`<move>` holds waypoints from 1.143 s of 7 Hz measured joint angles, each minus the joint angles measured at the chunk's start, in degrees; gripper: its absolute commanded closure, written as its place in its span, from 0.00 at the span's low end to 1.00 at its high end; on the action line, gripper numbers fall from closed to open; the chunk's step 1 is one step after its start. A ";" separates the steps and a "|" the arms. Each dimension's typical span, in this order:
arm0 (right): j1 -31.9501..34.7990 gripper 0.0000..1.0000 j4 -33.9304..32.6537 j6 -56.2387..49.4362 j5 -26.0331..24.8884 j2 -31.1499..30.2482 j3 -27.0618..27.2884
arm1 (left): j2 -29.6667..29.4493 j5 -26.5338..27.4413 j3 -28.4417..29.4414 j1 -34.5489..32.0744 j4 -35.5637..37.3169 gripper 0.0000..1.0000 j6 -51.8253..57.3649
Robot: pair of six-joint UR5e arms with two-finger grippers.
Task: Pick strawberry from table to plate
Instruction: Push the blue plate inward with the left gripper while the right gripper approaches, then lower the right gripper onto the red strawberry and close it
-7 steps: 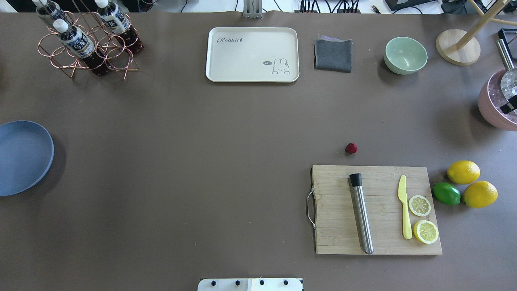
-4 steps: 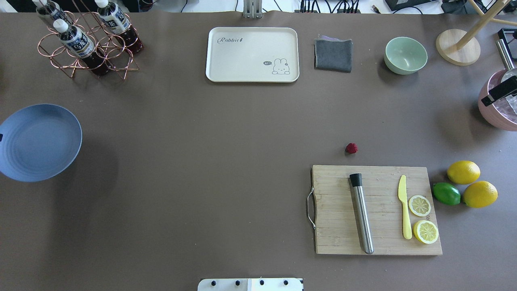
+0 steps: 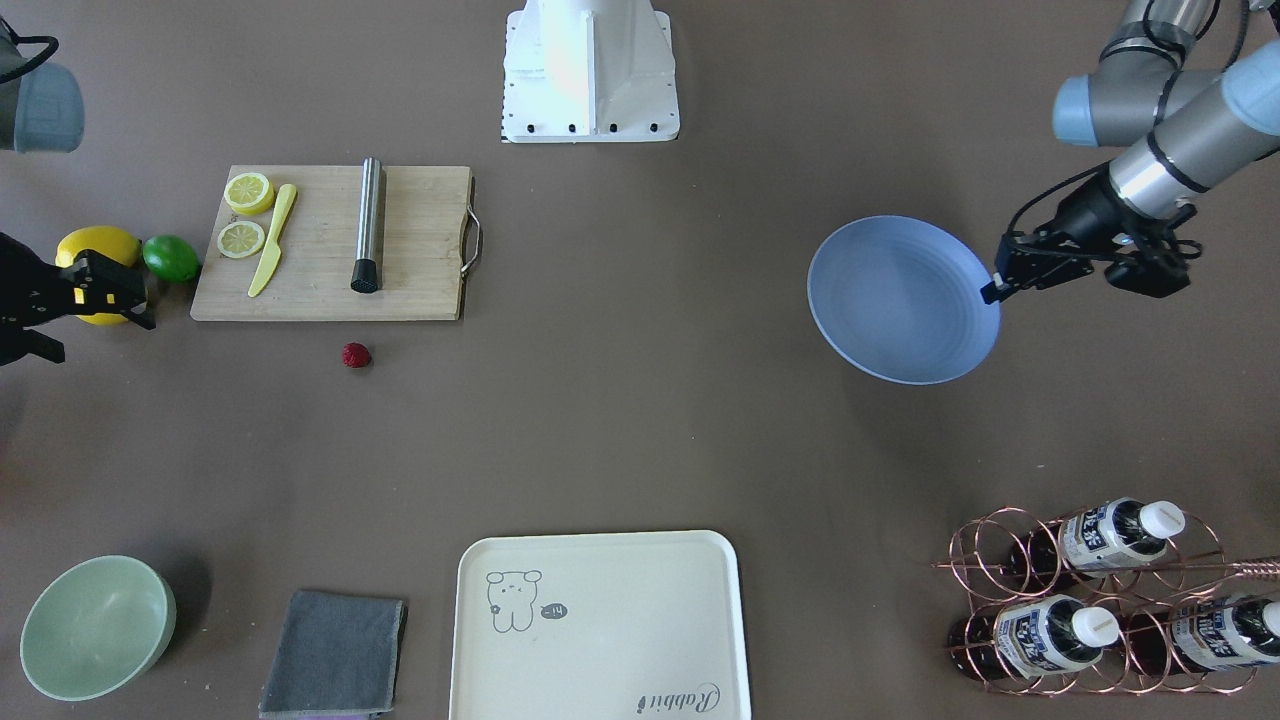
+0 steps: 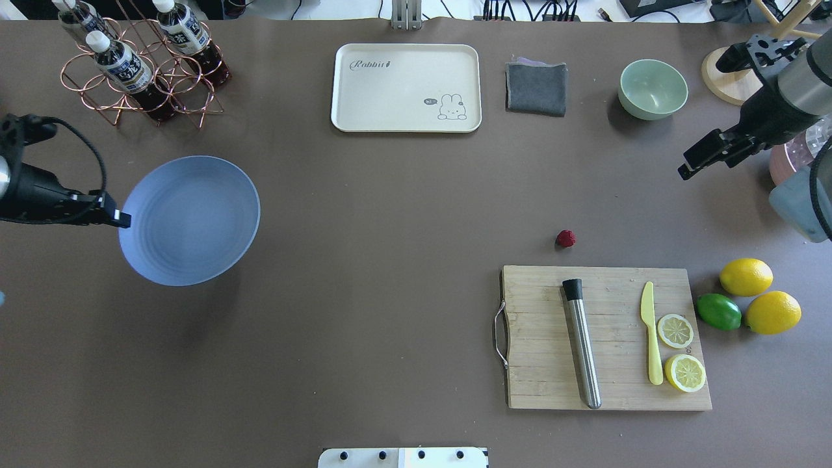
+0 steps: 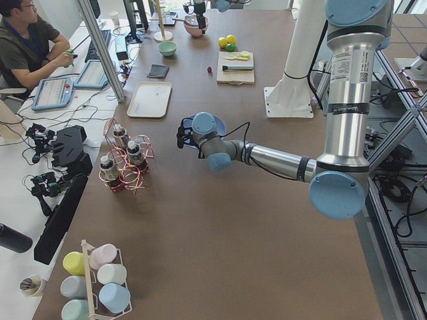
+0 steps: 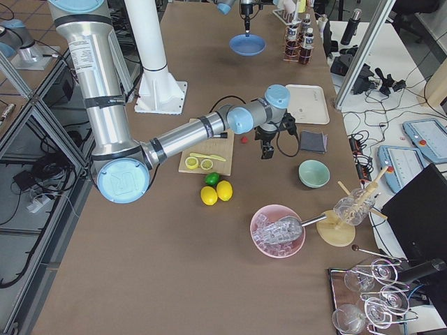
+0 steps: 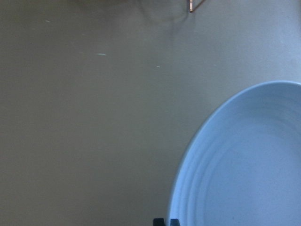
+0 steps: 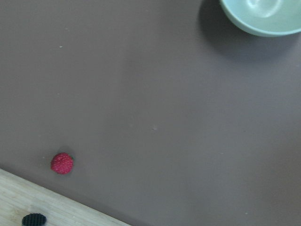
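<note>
Shows the strawberry (image 4: 565,238) lying on the table (image 4: 390,292) just beyond the cutting board (image 4: 604,338), off the edge farthest from the robot, close to but not touching the wood, and untouched by either arm. Shows the plate (image 4: 188,221) well away on the board's handle side, pinched at its rim by the left gripper (image 4: 120,218) and apparently raised off the surface, judging by the shadow beneath. Places the right gripper (image 4: 690,166) beyond the board's far corner on the lemon side, well apart from the berry; its jaws are fully open. Suggests a small, light berry with bumpy skin, probably prone to rolling or squashing. Calls for a gentle pinch across the widest middle, fingers descending on either side from straight above. Leaves the pick itself not yet begun
</note>
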 measured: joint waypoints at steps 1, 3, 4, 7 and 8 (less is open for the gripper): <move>-1.60 0.00 0.00 1.36 -0.44 1.15 0.00 | -4.49 5.00 -1.41 5.24 4.12 1.00 -4.74; -5.67 0.00 0.35 8.34 -3.35 4.40 -0.42 | -12.40 14.85 -1.77 15.78 10.40 1.00 -11.99; -8.55 0.00 2.21 12.94 -5.73 5.74 -0.93 | -14.88 18.60 -1.06 19.75 11.30 1.00 -14.42; -15.93 0.00 12.28 24.28 -11.62 6.73 -4.73 | -21.29 25.80 3.59 26.33 11.75 1.00 -18.47; -17.19 0.00 13.12 25.04 -12.75 6.78 -5.66 | -22.44 26.51 4.43 27.01 11.75 1.00 -19.73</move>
